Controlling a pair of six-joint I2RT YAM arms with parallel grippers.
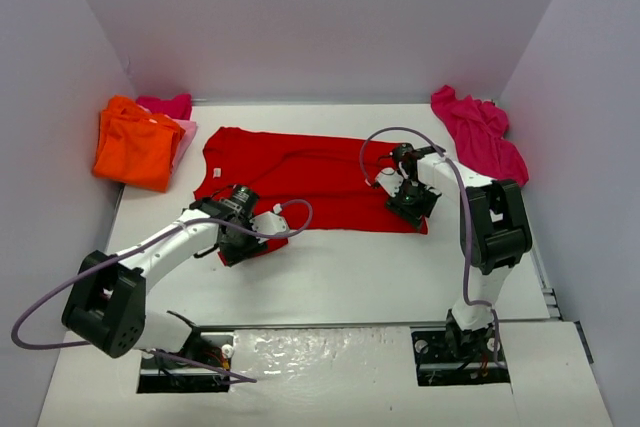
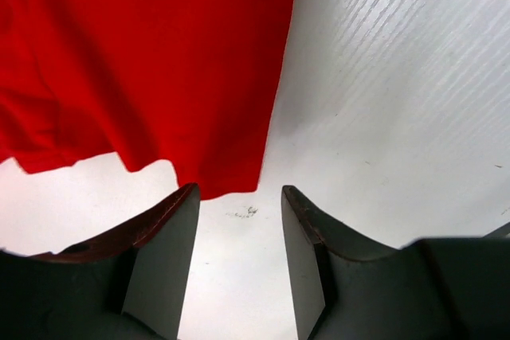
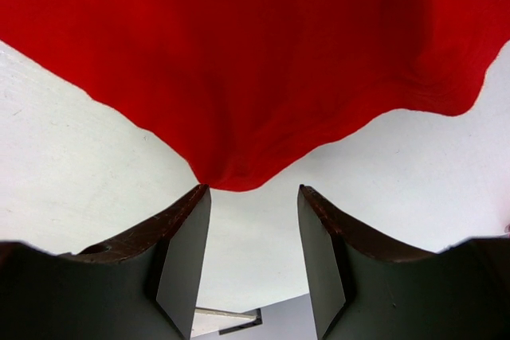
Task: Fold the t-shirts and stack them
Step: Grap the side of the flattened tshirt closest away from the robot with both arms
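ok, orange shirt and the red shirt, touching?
Apart. The top view shows a strip of white table between the orange shirt and the near edge of the red shirt.

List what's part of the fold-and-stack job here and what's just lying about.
Job: red shirt, spread centre; orange shirt, rear left; pink shirt behind it; magenta shirt, rear right; left gripper and right gripper, both open.
Just there: table; cables.

left claw [image 2: 239, 195]: jaws apart, low | right claw [image 3: 253, 191]: jaws apart, low
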